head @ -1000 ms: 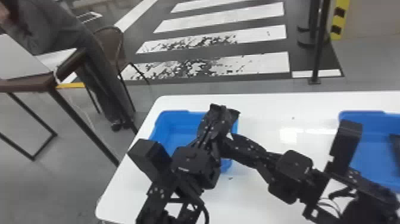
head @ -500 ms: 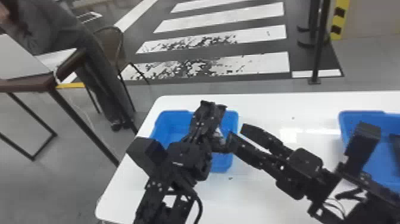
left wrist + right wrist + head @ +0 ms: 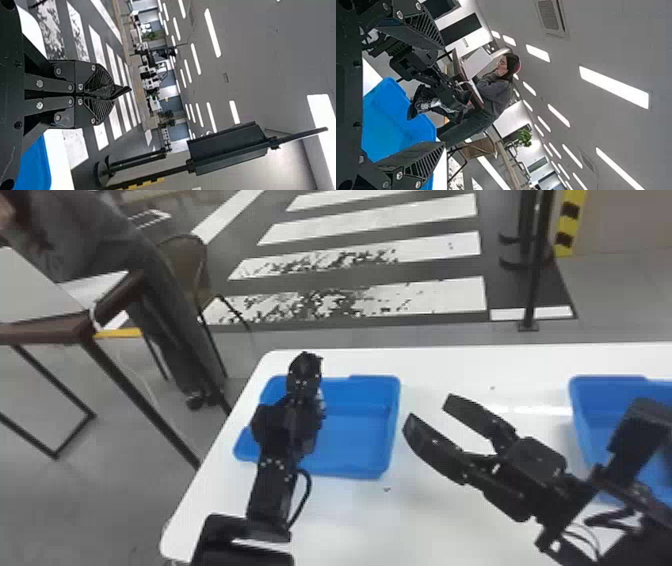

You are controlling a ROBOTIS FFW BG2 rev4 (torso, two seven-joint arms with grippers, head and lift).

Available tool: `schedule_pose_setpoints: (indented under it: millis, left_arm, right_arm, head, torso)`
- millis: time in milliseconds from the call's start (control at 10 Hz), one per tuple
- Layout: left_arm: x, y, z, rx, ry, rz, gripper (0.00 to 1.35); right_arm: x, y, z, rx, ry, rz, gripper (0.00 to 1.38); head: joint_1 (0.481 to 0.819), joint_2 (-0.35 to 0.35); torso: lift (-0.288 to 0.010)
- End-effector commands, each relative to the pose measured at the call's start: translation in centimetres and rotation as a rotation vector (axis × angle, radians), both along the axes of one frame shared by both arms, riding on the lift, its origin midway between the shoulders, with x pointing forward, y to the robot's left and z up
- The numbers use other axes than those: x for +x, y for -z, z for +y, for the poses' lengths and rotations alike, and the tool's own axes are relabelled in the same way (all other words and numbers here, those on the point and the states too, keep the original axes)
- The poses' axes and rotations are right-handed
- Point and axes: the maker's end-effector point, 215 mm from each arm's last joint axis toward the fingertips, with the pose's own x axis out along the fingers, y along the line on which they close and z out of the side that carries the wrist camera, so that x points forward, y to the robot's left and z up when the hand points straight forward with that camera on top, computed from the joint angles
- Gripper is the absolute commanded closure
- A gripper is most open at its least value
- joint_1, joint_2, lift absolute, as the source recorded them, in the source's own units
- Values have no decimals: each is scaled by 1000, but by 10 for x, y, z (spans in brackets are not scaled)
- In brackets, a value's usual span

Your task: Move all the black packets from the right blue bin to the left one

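Pinching a glossy, crumpled black packet (image 3: 425, 103) in the closed fingers of my left gripper (image 3: 113, 95), I have it over the left blue plastic bin (image 3: 350, 447). My right gripper (image 3: 428, 408) gapes wide and empty above the white table (image 3: 450, 530), near the right blue bin (image 3: 590, 410). I judge this the drop-off: the left should tip down, then let go.

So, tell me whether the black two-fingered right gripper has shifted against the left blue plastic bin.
Yes: in the head view the right gripper has shifted right; its fingers overlapped the left bin and now sit beyond its right rim.
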Motion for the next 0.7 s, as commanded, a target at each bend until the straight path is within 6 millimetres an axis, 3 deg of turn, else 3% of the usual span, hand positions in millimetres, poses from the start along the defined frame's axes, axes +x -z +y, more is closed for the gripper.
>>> schedule_pose_setpoints:
  millis: [0, 200, 300, 400, 600]
  left_arm:
    - [6, 15, 20, 34, -38, 2, 1026]
    - [1, 24, 17, -48, -20, 6, 85]
    - [2, 27, 8, -65, 10, 18, 32]
    - [-2, 17, -11, -114, 74, -25, 136]
    - [-33, -33, -52, -245, 192, -164, 174]
  right_arm:
    - [6, 0, -6, 1, 16, -2, 173]
    - [14, 10, -18, -28, 37, 19, 174]
    - [25, 19, -31, -37, 64, 37, 176]
    - [32, 16, -42, -57, 89, 17, 176]
    - [60, 19, -89, -156, 195, -17, 176]
  head:
    - [695, 350]
    - [695, 350]
    - [695, 350]
    - [695, 350]
    - [695, 328]
  torso:
    - [-140]
    - [-140]
    - [-140]
    - [-140]
    - [-140]
